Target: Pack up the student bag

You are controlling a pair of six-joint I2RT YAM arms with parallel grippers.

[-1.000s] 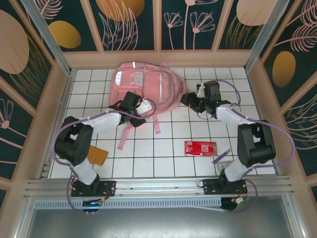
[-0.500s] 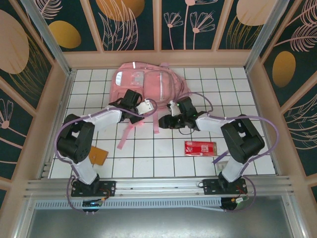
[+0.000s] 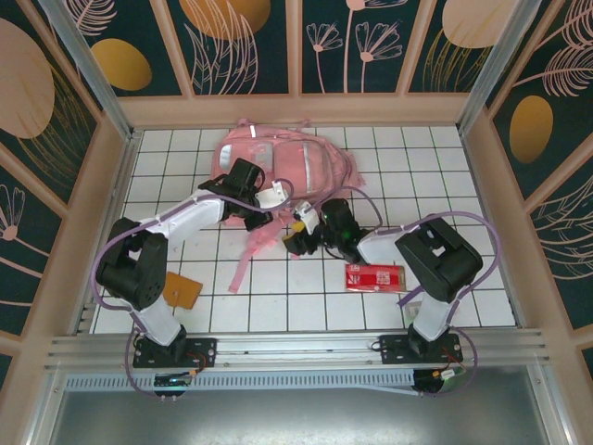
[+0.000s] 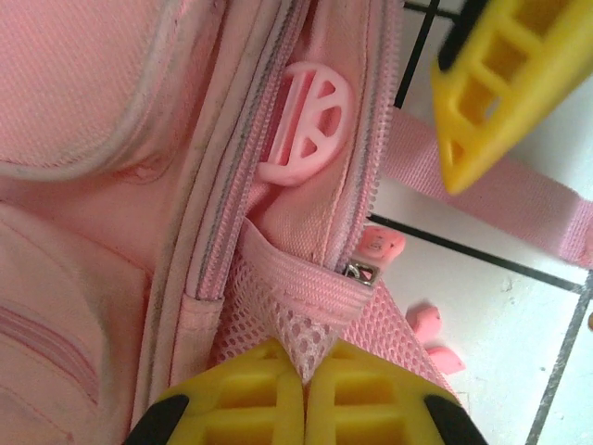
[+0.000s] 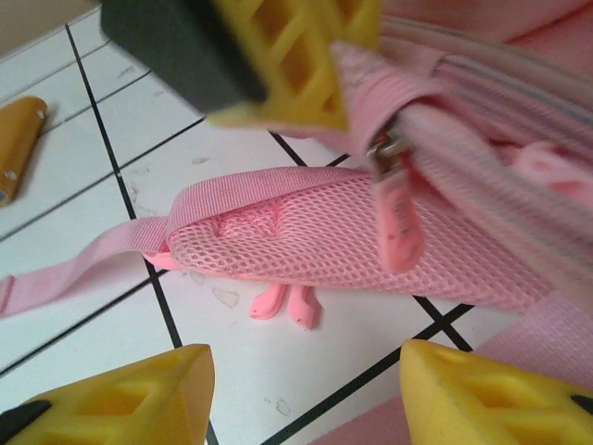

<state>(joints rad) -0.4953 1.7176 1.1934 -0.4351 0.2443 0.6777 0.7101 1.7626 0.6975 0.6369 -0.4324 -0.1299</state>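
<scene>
Bag: the student bag (image 3: 278,159), a large soft pink fabric backpack, lies rumpled at the 12 o'clock end of the white tiled worktop (image 3: 435,185).
Strap: one loose pink webbing strap (image 3: 244,266) trails from the bag toward 6 o'clock.
Left pincer: the left pincer (image 4: 304,360) has its yellow fingers pressed together, clamped on a fold of pink mesh at the bag's edge. A round pink plastic zip tag (image 4: 306,120) sits just at 12 o'clock of the grip.
Right pincer: the right pincer (image 5: 306,360) has its fingers spread wide apart and holds nothing. It hangs low over the tiles, facing the bag's mesh-padded strap.
Zip pull: a pink rubber zip pull (image 5: 398,222) hangs from a metal slider, near the left pincer's finger.
Other items: a flat red rectangular packet (image 3: 373,276) lies at 4 o'clock of the right pincer. A flat orange-brown tab (image 3: 182,292) lies at 8 o'clock of the worktop, well apart from the bag.
</scene>
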